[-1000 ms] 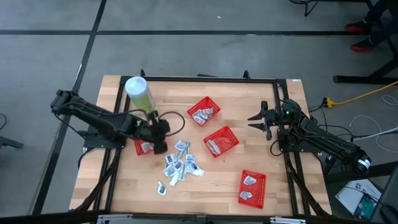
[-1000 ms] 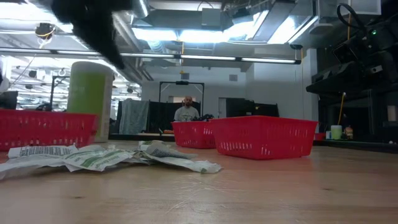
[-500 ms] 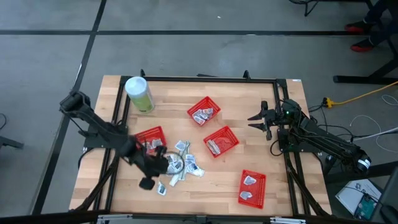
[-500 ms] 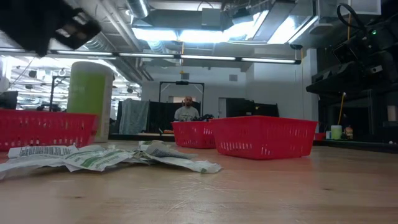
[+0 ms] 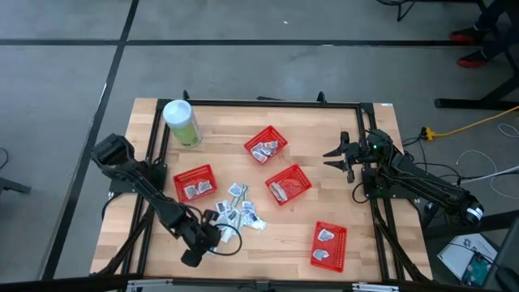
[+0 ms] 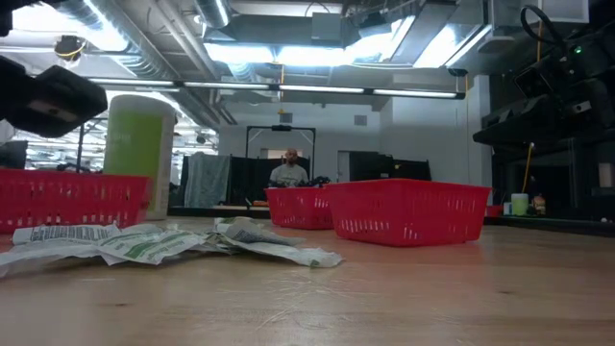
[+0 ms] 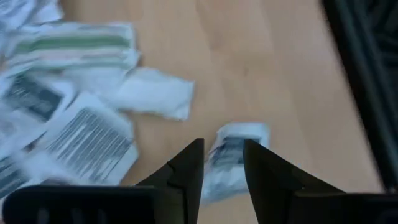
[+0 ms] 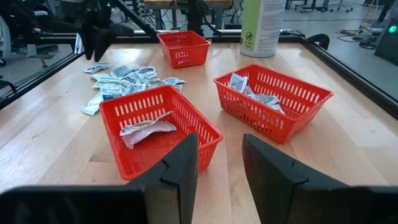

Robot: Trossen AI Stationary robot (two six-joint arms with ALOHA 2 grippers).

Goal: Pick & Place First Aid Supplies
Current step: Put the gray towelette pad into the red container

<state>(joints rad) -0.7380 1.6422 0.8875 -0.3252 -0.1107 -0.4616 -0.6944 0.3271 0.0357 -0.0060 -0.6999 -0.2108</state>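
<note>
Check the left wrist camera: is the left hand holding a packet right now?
No. The left hand is open with nothing between its fingers; a small packet lies on the table beyond them.

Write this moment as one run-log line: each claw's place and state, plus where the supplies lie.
left claw: open, above stray packet | right claw: open, waiting at table edge | loose packets: mid-table | red baskets: hold some packets

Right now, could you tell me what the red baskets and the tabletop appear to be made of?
The red baskets look like moulded plastic: slotted walls with a slight gloss. The tabletop looks like pale wood in jointed strips, with visible grain and a smooth matte finish.
</note>
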